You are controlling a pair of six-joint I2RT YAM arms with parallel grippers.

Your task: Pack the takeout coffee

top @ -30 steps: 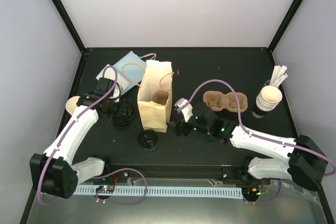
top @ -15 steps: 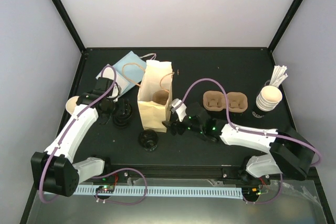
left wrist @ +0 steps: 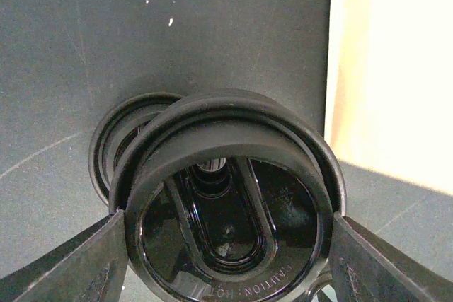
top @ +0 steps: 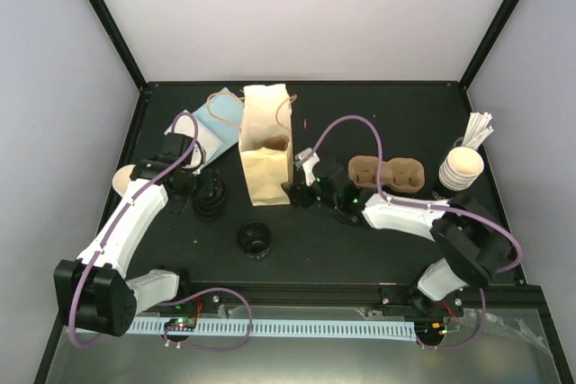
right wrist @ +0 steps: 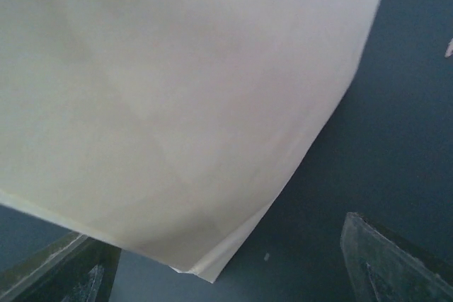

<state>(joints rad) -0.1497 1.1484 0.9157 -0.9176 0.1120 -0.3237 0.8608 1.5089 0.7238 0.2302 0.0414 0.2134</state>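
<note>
The takeout coffee, a small cream cup, stands at the far left, partly hidden by my left arm. My left gripper is shut on a black lid, which touches both fingers and is held right side up just above a second lid. In the top view that gripper sits left of the tan paper bag. My right gripper is open at the bag's lower right corner. In the right wrist view the bag fills the frame above the spread fingers.
A third black lid lies in front of the bag. A blue bag lies behind the left gripper. The brown pulp carrier sits right of centre. A stack of cups with white sticks stands at the far right.
My right arm has moved toward the back beside the paper bag. The bag has shifted toward the back and stands straighter. The left arm has not moved.
</note>
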